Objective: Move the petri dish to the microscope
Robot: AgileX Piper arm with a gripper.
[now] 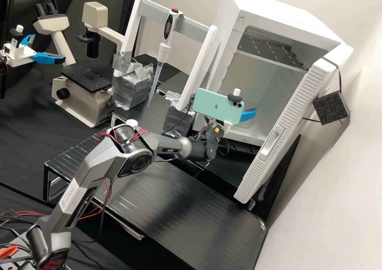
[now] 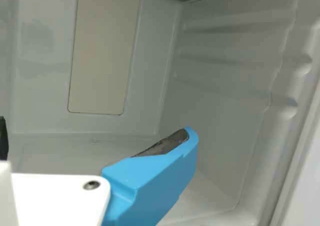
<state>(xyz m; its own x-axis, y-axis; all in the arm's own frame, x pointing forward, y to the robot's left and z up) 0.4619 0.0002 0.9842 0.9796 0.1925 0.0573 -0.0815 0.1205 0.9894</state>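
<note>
Incubator (image 1: 286, 11) is standing open; my gripper (image 1: 248, 114) is hovering at its front, jaws sitting wide, blue finger (image 2: 155, 181) angling inward.

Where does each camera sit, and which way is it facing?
High view: fixed off the arm, looking forward and down at a slant over the bench, with the microscope and open cabinet. Of the robot, it shows the dark grey arm and the blue fingers.
Wrist view: on the arm's wrist, facing into the cabinet, toward its inner walls. The robot's own fingers show at the near edge.
Shared: the cabinet's inside with its beige panel, and the blue fingers.
</note>
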